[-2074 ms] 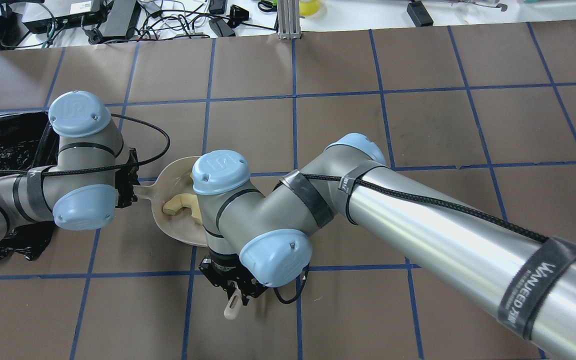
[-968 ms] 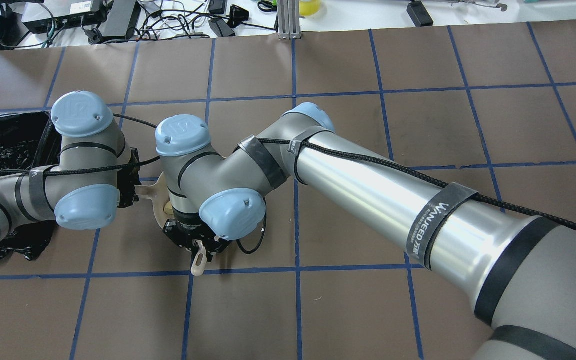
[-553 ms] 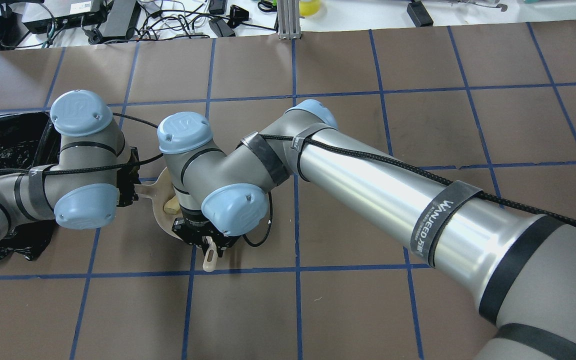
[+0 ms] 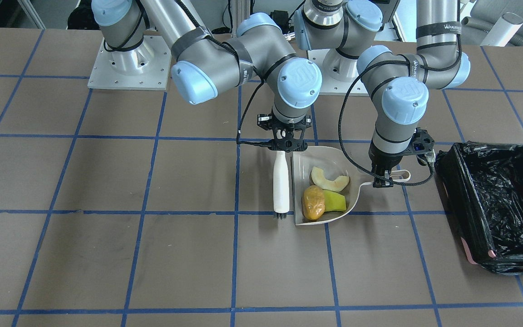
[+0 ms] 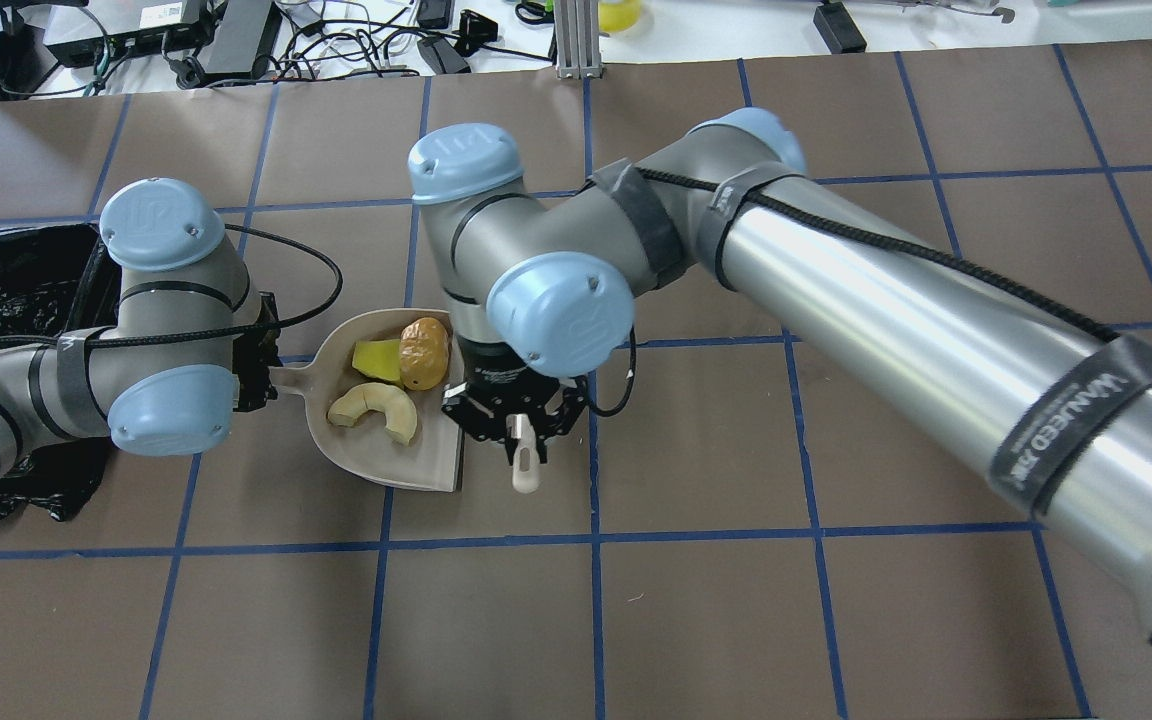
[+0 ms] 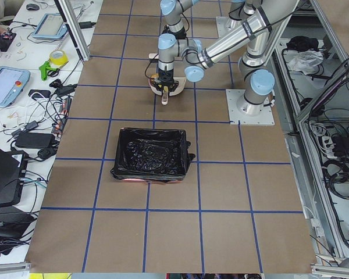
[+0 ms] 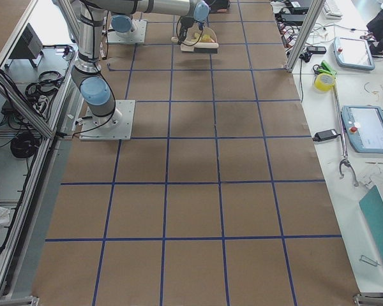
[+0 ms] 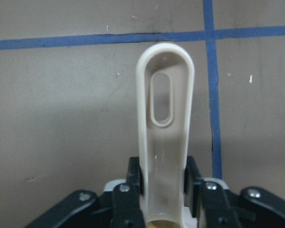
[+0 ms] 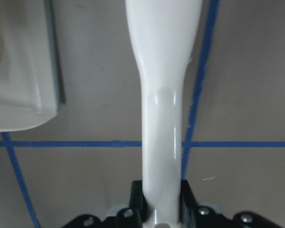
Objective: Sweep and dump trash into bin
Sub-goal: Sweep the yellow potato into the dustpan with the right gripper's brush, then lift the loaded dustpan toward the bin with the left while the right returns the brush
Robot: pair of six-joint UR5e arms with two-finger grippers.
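On the worktop [image 4: 107, 250] our left pincer [image 4: 383, 180] clamps the dustpan [image 4: 304, 156], our right pincer [image 4: 281, 151] the brush [image 4: 281, 186]; tilting may spill the trash [image 4: 314, 202].

Beige dustpan [image 4: 301, 172]; white brush [image 4: 280, 181]; golden-brown lump [image 4: 313, 202], cream crescent [image 4: 329, 180], yellow wedge [image 4: 335, 201]; black pink-rimmed bin [image 4: 488, 200]; blue-gridded brown table [image 4: 107, 254].

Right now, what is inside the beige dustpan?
Three bits lie in the dustpan: a golden-brown lump, a pale crescent slice and a yellow wedge touching the lump. The pan floor right under them is covered, so it cannot be seen.
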